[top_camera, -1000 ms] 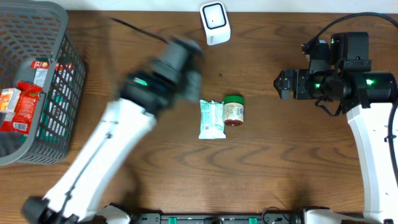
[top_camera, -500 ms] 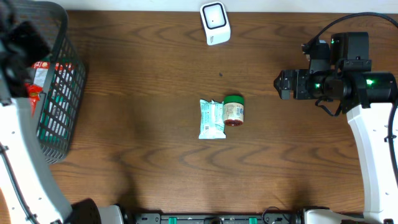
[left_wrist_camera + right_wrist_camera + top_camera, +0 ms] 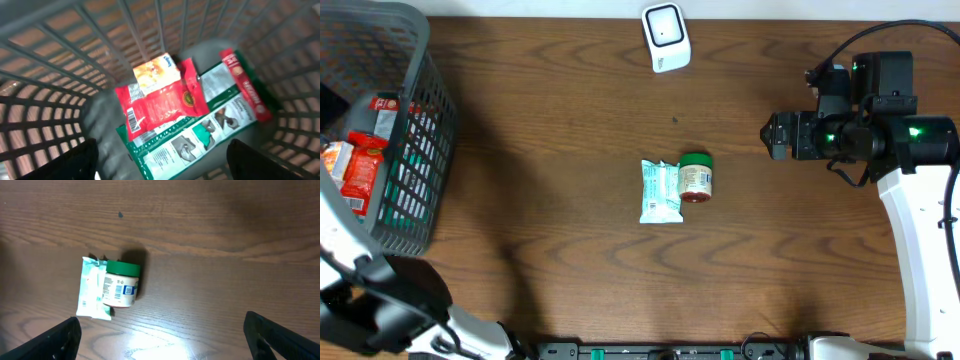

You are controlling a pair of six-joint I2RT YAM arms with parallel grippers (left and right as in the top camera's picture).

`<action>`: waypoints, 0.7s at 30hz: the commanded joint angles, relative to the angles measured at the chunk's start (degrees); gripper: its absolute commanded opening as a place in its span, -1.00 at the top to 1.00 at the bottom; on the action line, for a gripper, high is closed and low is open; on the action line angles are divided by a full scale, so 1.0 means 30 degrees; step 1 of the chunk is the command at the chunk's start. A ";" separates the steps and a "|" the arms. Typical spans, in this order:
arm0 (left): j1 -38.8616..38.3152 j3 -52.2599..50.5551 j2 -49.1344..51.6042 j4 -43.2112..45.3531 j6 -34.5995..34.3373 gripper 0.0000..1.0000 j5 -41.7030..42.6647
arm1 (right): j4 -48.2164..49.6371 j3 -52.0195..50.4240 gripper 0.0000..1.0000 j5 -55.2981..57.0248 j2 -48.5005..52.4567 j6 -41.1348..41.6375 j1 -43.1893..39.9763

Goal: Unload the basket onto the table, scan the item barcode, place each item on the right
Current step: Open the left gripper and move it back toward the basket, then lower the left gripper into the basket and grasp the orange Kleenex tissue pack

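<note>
Both wide, empty: left pincer (image 3: pixel 165 150) over basket (image 3: pixel 50 75), right pincer (image 3: pixel 162 322) well apart from jar (image 3: pixel 121 284)

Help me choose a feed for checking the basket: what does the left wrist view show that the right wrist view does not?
Only the left wrist view: the inside of the grey basket, holding a red packet, a yellow-orange box and green-and-white packets. Only the right wrist view: the wooden table with a green-lidded jar on its side against a pale teal packet. Both: each camera's own gripper, the left gripper and the right gripper, with dark fingers far apart at the lower corners, holding nothing.
</note>
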 commanded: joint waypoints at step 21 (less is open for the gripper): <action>0.0736 -0.0168 0.6186 0.2412 -0.5231 -0.73 -0.0933 | -0.0015 0.0211 -0.99 -0.0219 0.0022 0.0182 -0.0124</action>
